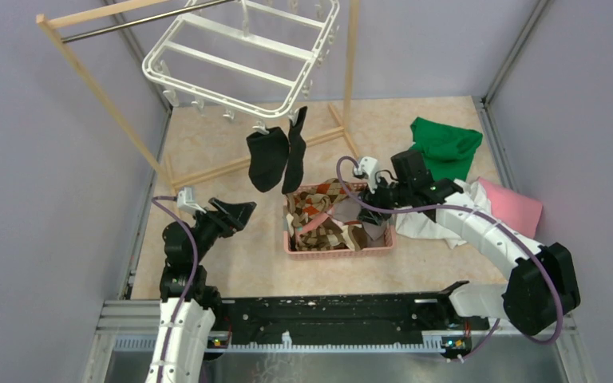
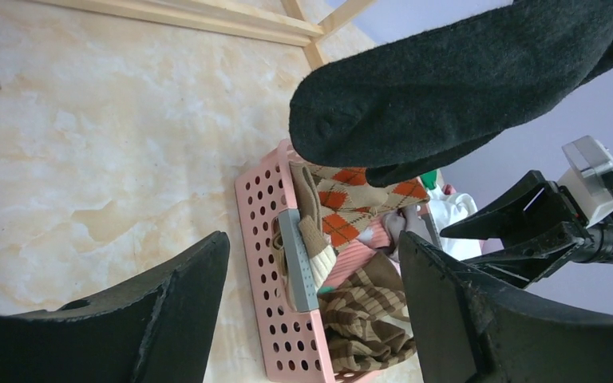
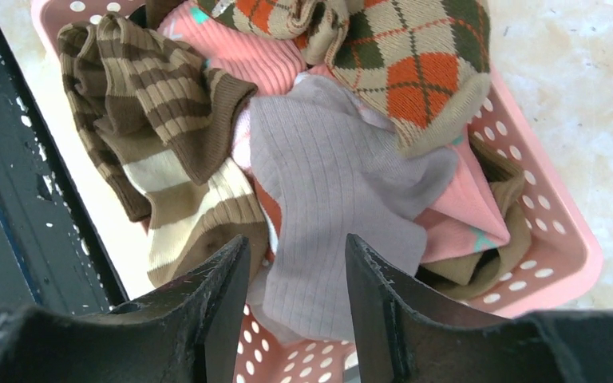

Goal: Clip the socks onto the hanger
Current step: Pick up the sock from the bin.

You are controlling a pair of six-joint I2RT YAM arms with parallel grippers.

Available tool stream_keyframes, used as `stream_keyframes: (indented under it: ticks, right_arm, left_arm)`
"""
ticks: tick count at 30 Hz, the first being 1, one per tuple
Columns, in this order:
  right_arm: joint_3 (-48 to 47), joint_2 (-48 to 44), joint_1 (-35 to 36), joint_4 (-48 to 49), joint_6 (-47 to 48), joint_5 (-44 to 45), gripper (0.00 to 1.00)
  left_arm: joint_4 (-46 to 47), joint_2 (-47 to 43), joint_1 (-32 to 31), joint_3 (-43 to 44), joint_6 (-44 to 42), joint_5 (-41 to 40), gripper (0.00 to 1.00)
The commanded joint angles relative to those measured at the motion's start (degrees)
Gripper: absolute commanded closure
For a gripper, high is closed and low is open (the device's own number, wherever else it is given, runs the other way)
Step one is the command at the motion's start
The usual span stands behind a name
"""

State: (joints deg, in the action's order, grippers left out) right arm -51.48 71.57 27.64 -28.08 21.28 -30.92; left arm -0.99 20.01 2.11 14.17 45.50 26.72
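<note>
Black cloth marks the part already done: two black socks [image 1: 275, 155] hang side by side from clips on the near edge of the white hanger [image 1: 239, 60], which sits tilted up by the wooden rack [image 1: 104, 104]. Everything else waits in a heap in the pink basket [image 1: 339, 249] on the table [image 1: 231, 263]. There is a grey sock [image 3: 327, 175], a brown striped sock [image 3: 152, 96], an argyle sock [image 3: 415, 64] and a pink sock [image 3: 239, 48] among them. I judge the job to be at an early stage, with two socks clipped and a basketful left.

The right fingers [image 3: 215, 295] are spread apart, pointing down into the basket and holding nothing. The grey sock lies directly under the gap, its ribbed body running up between the two tips. Whether the tips touch it I cannot tell. The striped sock is just beside one finger, and the argyle sock lies farther off at the far end of the basket.

The left fingers [image 2: 183, 295] are also apart and empty. They hover over bare table on the left side of the basket, with the hanging black socks near, ahead and above.
</note>
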Motion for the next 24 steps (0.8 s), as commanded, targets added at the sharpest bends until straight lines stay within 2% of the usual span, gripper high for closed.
stream_keyframes:
  ticks: [1, 8, 13, 16, 19, 20, 22, 24]
  right_arm:
    - [-1.27, 1.62, 2.65, 3.35, -1.95, 1.43, 0.53]
    - [0.03, 2.74, 4.28, 3.53, -1.29, 6.03, 0.54]
    - [0.02, 2.92, 4.48, 4.15, -0.94, 8.95, 0.70]
    - [-0.09, 3.34, 4.52, 4.26, -0.98, 9.71, 0.74]
    - [-0.31, 4.02, 4.53, 4.18, -1.42, 9.82, 0.71]
    - [-0.43, 4.14, 4.57, 4.09, -1.60, 9.81, 0.63]
    - [-0.33, 4.40, 4.89, 4.07, -1.58, 9.92, 0.56]
    - [0.00, 4.64, 5.40, 4.08, -1.43, 10.14, 0.55]
  left_arm:
    - [3.17, -0.51, 0.26, 0.68, 1.16, 0.16, 0.17]
    - [2.49, -0.91, 0.22, 1.91, 0.31, 1.60, 0.17]
    - [5.14, -1.56, 0.22, 2.34, 0.11, 3.82, 0.18]
    - [6.60, -1.89, 0.26, 2.84, -0.37, 4.89, 0.18]
    - [7.62, -2.16, 0.24, 3.50, -1.04, 6.22, 0.18]
    - [7.84, -2.23, 0.24, 3.69, -1.25, 6.65, 0.18]
    - [8.11, -2.33, 0.26, 4.11, -1.73, 7.46, 0.17]
    - [8.11, -2.71, 0.26, 4.56, -2.33, 7.96, 0.17]
